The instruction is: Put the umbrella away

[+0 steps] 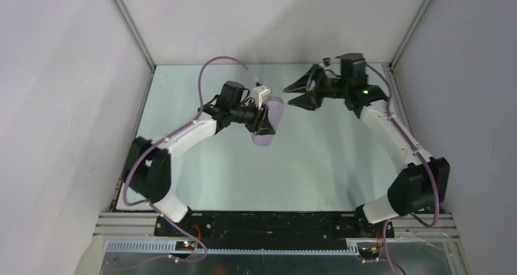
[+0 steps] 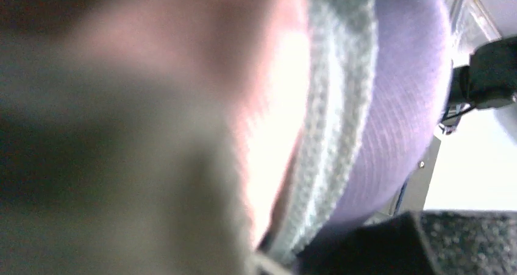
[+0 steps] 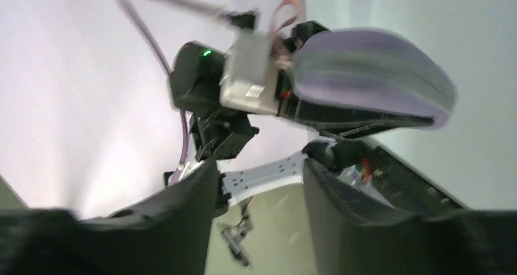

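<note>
— Toward the far middle of the pale grey-green tabletop (image 1: 317, 171): what does the left gripper (image 1: 263, 120) have?
— It is clamped on a smooth pale lilac oblong hard case (image 1: 277, 109), gripped crosswise, jaws partway closed around it. A grey woven band (image 3: 378, 67) runs between the case's two lilac halves, which look shut together.
— And the right gripper (image 1: 292, 96)?
— Jaws spread, nothing between them. Its tips point at the case's far end, just beside it with a gap. The right wrist view agrees: its two dark fingers (image 3: 183, 220) stand apart in the foreground, with the case and left gripper beyond.
— Where is the umbrella?
— It cannot be picked out for sure. The left wrist view sits right against the case: grey band, lilac shell to its right, and a blurred pale pink surface (image 2: 268, 122) to its left. It is too blurred to tell whether that pink is umbrella fabric or lit-up case.
— Relative to the grippers?
— The only pink seen lies within the left gripper's hold, apart from the right gripper's open tips.
</note>
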